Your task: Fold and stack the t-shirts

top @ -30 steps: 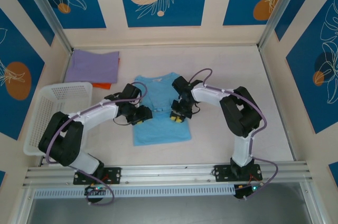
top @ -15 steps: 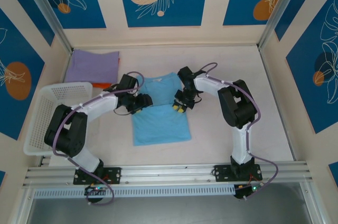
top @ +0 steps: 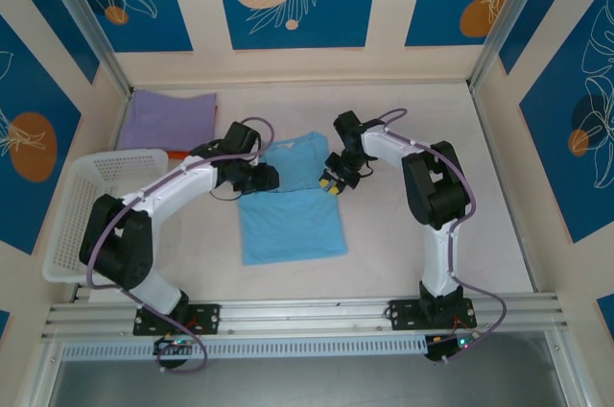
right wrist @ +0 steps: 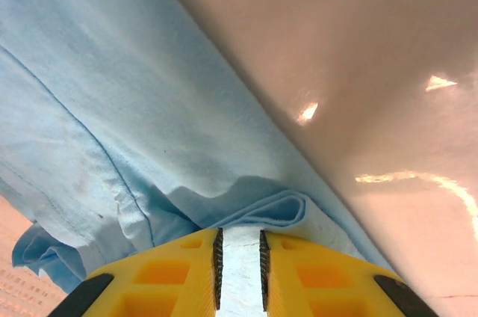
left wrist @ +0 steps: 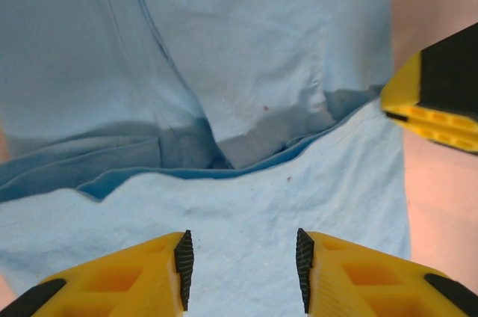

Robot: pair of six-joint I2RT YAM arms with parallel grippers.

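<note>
The light blue t-shirt [top: 291,225] lies flat at the table's middle, with a crosswise fold lying over its upper half [top: 299,159]. My left gripper [top: 261,179] hovers at the fold's left end. In the left wrist view it [left wrist: 240,268] is open, with blue cloth [left wrist: 261,48] spread under the gap. My right gripper [top: 332,183] is at the fold's right end. It [right wrist: 239,268] is slightly open over a doubled edge of the blue t-shirt [right wrist: 112,93]. The lavender t-shirt [top: 171,119] lies folded at the back left.
A white mesh basket [top: 115,155] stands at the left edge. An orange cloth [top: 188,155] peeks out from under the lavender t-shirt. Bare table [top: 432,138] stretches to the right of the blue shirt. Patterned walls close in three sides.
Both grippers have moved toward the back of the table, drawing the blue shirt's fold up over its upper half. The left jaws widened, then narrowed somewhat.
</note>
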